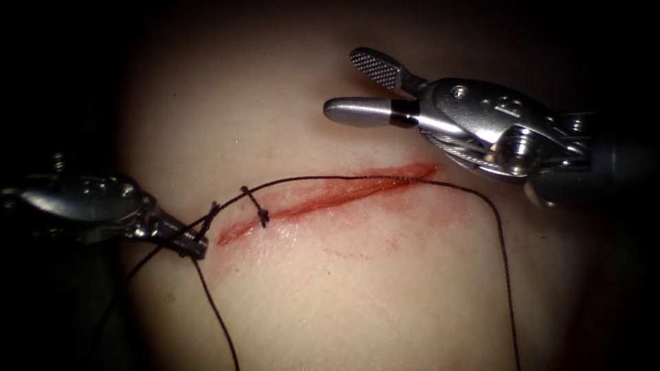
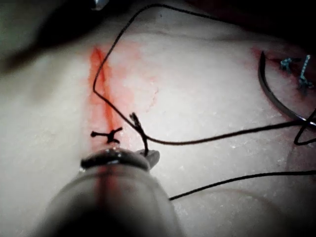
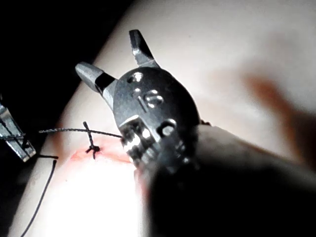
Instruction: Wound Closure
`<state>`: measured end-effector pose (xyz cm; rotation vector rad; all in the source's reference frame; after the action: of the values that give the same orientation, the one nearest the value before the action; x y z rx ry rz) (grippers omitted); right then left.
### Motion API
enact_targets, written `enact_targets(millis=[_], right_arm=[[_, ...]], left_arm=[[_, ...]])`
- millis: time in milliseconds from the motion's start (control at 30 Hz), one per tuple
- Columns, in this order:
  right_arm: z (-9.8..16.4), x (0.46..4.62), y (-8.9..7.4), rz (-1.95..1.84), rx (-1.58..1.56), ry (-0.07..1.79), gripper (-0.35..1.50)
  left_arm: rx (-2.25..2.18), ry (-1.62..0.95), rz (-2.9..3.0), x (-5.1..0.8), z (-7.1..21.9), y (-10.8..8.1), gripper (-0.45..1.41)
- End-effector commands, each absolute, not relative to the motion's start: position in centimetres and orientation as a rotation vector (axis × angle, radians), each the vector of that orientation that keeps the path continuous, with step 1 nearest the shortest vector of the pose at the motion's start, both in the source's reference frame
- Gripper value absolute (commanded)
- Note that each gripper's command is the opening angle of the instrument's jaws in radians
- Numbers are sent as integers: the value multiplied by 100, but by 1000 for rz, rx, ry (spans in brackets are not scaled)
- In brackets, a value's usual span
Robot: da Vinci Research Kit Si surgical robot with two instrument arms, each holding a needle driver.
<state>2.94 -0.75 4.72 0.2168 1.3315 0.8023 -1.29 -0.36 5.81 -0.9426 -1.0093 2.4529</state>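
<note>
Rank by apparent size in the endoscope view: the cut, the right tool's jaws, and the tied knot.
1. cut, the longest, running across the tissue.
2. right tool jaws, open, holding nothing; they sit nearer the camera, so their true size is unsure.
3. knot, the smallest.
The left tool holds the thread.

A bright pool of light sits on the tissue (image 1: 357,288), fading to black around; glare flashes off the right hand (image 1: 350,86); nearest shafts blur.

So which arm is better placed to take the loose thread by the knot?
Probably the right. Its hand is open, holding nothing, above the cut. The left hand is shut on thread left of the knot.
</note>
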Motion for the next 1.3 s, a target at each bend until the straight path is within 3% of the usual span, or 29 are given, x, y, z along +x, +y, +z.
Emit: enact_targets(millis=[33,233,533,700,767,900,967,1067,1133,1233,1267,1300], right_arm=[[474,303,-73,802,217,1334,100],[473,303,-75,801,217,1334,100],[474,304,-77,800,215,1334,100],[474,304,-77,800,215,1334,100],[474,304,-78,800,215,1334,100],[473,304,-79,800,214,1334,100],[473,305,-80,799,213,1334,100],[474,306,-82,799,212,1334,100],[473,307,-83,798,211,1334,100],[473,308,-84,798,210,1334,100],[473,308,-84,798,210,1334,100],[473,308,-85,798,210,1334,100]], left_arm=[[-889,-988,2493,-134,590,-40,-45],[-736,-899,2791,-118,611,-47,-45],[-31,-433,3276,-75,628,-1,-45],[284,-289,3182,-57,615,16,-45],[246,-133,2966,-55,605,35,-45],[235,-71,2872,-52,600,53,-45],[239,2,2796,-51,605,71,-23],[307,18,2969,-54,613,85,-23],[304,43,3054,-58,615,92,-13],[279,67,3074,-62,617,95,-18],[258,72,3011,-65,618,95,-30],[210,59,2967,-68,620,94,-25]])
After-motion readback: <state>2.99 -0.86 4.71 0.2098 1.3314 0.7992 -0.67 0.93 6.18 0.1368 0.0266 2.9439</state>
